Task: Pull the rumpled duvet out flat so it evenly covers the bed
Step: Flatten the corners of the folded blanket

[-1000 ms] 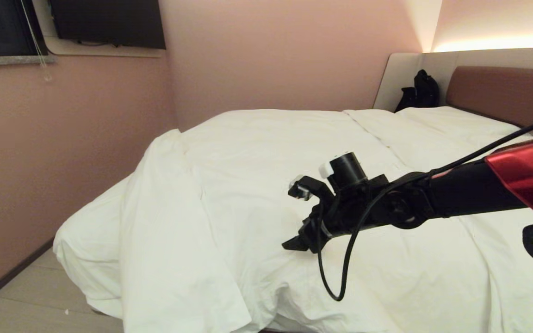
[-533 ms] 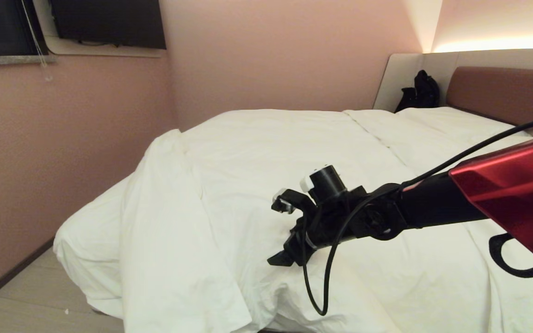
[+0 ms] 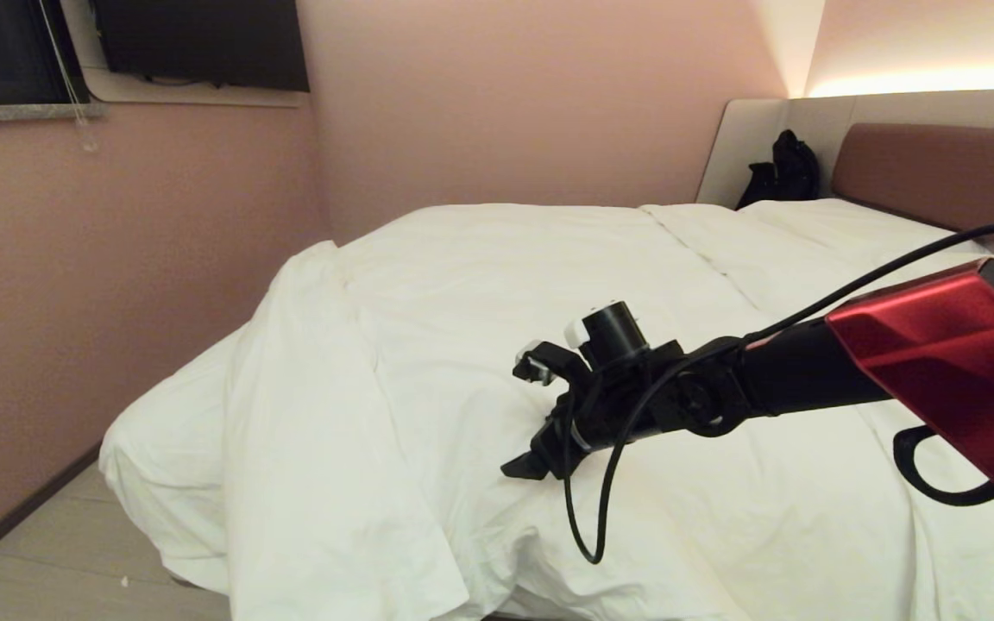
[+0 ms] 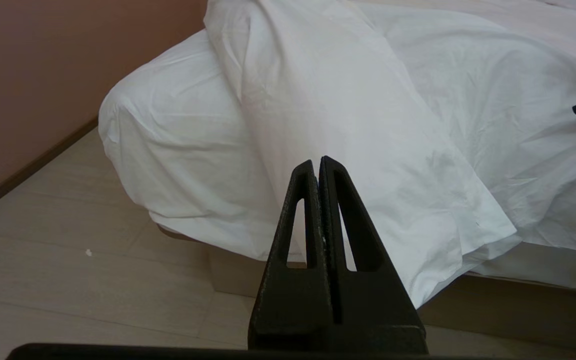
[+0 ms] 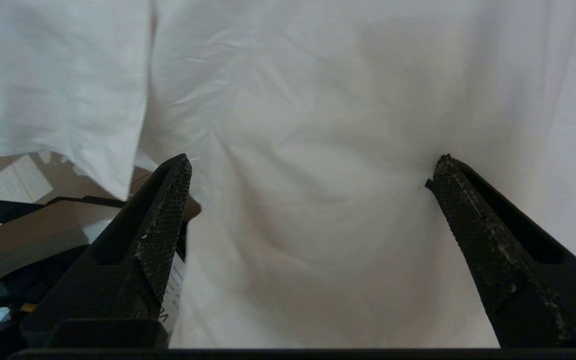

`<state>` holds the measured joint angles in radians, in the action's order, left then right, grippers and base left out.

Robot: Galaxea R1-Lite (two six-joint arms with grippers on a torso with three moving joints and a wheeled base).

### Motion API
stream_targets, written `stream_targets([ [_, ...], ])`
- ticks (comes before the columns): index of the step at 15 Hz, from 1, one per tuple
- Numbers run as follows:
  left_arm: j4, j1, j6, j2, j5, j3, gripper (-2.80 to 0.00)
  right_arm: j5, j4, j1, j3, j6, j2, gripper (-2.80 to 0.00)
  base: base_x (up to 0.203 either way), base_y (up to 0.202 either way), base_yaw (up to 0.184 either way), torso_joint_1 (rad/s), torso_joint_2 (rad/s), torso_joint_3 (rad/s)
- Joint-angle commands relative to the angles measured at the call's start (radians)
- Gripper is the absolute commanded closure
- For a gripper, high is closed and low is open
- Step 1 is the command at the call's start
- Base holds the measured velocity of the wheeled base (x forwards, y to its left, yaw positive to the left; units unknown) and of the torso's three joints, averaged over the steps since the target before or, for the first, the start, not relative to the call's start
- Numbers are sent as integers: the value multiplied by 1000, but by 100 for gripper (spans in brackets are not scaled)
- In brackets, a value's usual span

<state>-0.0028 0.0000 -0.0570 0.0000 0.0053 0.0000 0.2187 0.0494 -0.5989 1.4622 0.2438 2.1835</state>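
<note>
**Duvet spread over the bed, right gripper poised above it**

The duvet (image 3: 480, 285) lies across the bed (image 4: 518, 305), with a thick fold (image 4: 348, 130) running down to the foot corner and hanging over the edge toward the floor (image 3: 57, 552). Just above its near part the right gripper (image 3: 531, 414) hovers with its jaws spread wide and nothing between them but white cloth below. The left gripper (image 4: 319, 165) sits low beside the foot corner, fingers pressed together, empty. A black bag-like thing sits by the headboard (image 3: 937, 172).
</note>
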Motion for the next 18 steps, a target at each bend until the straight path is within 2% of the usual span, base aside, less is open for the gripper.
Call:
stream_targets([
  [1,0,0,0,0,1,0,0,-2,1,27,34,-4,67,-280,0,0,0,0,0,0],
  [4,0,0,0,0,1,0,0,-13,1,39,58,-13,89,-280,0,0,0,0,0,0],
  [7,0,0,0,0,1,0,0,-166,1,50,128,-24,186,-280,0,0,0,0,0,0],
  [13,0,0,0,0,1,0,0,-171,3,42,127,-27,196,-280,0,0,0,0,0,0],
  [18,0,0,0,0,1,0,0,-174,1,42,129,-60,214,-280,0,0,0,0,0,0],
])
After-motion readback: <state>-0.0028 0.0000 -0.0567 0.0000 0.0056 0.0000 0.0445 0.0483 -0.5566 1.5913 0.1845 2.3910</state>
